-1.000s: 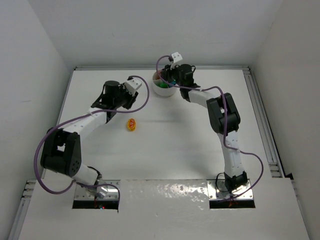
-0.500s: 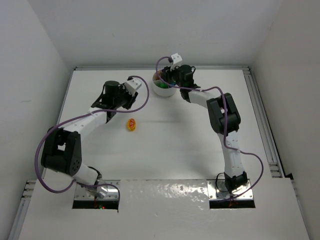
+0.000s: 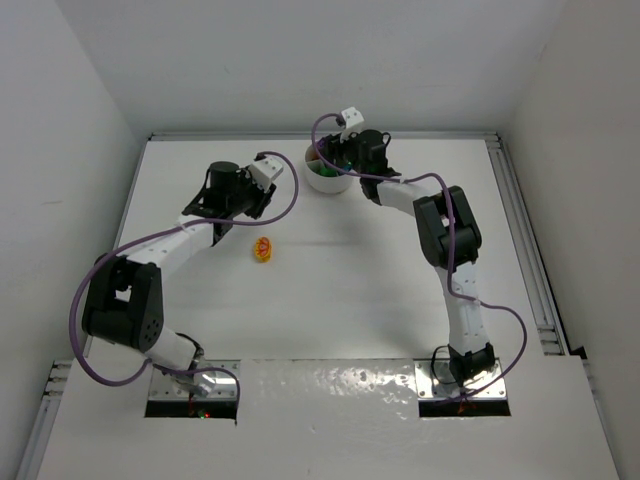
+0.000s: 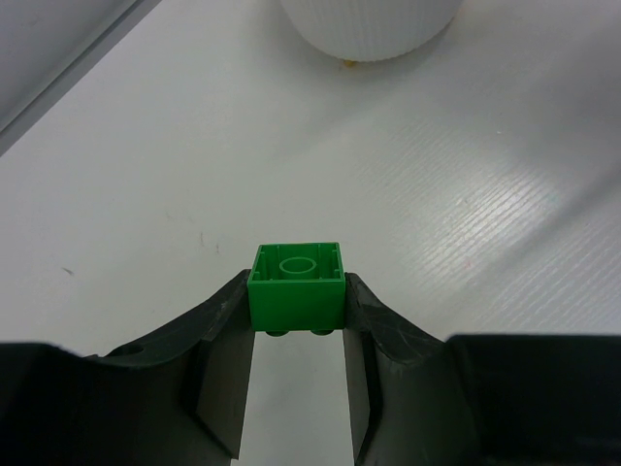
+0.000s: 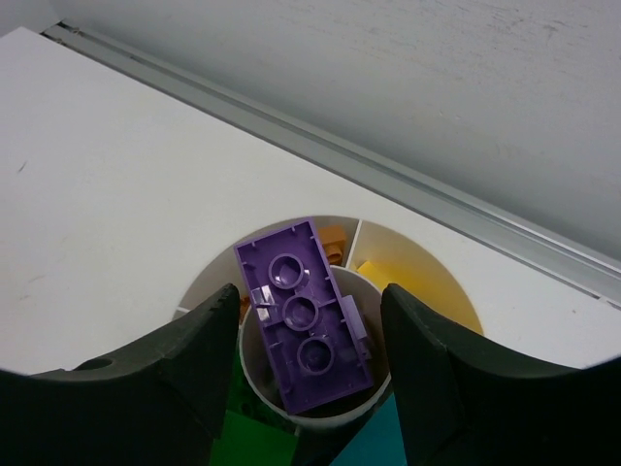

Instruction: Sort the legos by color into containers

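My left gripper is shut on a small green lego and holds it well above the table, a short way from the white dish. In the top view it is left of the dish. My right gripper is open above the dish, in the top view too. A purple lego lies tilted in the dish's centre cup, free of both fingers. Yellow, orange, green and teal legos lie in the wedges.
A yellow and orange oval object lies on the table south of the left gripper. The back wall rail runs just behind the dish. A rail edges the table's right side.
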You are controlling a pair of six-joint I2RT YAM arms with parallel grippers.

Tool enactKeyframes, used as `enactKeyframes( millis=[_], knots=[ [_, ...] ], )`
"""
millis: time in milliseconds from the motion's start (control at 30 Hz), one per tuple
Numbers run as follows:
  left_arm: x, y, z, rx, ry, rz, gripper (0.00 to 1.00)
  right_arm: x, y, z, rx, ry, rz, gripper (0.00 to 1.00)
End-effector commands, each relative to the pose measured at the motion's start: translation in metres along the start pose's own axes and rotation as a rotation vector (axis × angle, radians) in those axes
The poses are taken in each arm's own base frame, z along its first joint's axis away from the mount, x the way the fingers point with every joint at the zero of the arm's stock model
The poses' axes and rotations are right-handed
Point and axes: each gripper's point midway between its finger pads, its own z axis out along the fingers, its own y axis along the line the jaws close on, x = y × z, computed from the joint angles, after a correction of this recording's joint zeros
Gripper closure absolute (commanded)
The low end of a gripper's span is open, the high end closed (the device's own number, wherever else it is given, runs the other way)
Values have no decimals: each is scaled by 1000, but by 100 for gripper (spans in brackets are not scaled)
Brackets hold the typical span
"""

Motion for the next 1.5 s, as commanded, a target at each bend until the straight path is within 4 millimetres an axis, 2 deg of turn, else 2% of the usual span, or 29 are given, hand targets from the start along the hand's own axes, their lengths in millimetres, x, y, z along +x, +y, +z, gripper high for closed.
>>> enactKeyframes(
  millis=[0, 167, 400, 667, 767, 867, 900, 967, 1000, 1033, 1067, 1100, 1133, 1167, 1200, 1233, 1267, 1333, 1467],
  knots=[
    [-17, 12, -1, -32, -52, 19, 100, -60, 9, -3, -29, -111, -23, 41],
    [-17, 14, -2, -37, -54, 20, 100, -63, 11, -5, -39, -112, -23, 41],
    [-17, 13, -3, -36, -55, 22, 100, -76, 16, -11, -62, -130, -25, 31],
    [-20, 14, -4, -36, -63, 27, 100, -86, 12, -12, -34, -151, -11, 28],
    [-26, 14, -6, -34, -81, 34, 100, -98, 11, -18, -21, -171, -7, 26],
    [-39, 9, -12, 2, -125, 65, 100, -123, 10, -36, -1, -198, 18, 25],
    [-44, 1, -14, 44, -152, 82, 100, -134, 12, -49, -7, -185, 28, 25],
    [-55, -4, -23, 73, -215, 137, 100, -142, 27, -61, -84, -134, 59, 28],
    [-60, -13, -28, 117, -259, 162, 100, -138, 36, -67, -121, -47, 93, 29],
    [-66, -15, -36, 108, -322, 212, 100, -141, 57, -76, -225, 0, 148, 30],
    [-73, -20, -42, 128, -378, 245, 100, -151, 71, -82, -293, 21, 175, 31],
    [-76, -22, -46, 126, -417, 287, 100, -136, 86, -91, -360, 113, 229, 32],
    [-85, -28, -54, 128, -488, 334, 100, -127, 113, -105, -452, 199, 287, 33],
    [-91, -26, -58, 110, -514, 360, 100, -131, 124, -108, -478, 199, 291, 33],
    [-98, -28, -62, 119, -549, 388, 100, -118, 136, -116, -492, 259, 314, 32],
    [-105, -27, -65, 117, -568, 393, 100, -115, 149, -123, -519, 273, 301, 31],
    [-109, -28, -65, 124, -575, 394, 100, -120, 175, -134, -581, 276, 286, 29],
    [-116, -28, -66, 142, -584, 412, 100, -119, 201, -143, -637, 277, 312, 26],
    [-120, -36, -68, 191, -601, 423, 100, -131, 213, -144, -663, 227, 408, 26]
  ],
)
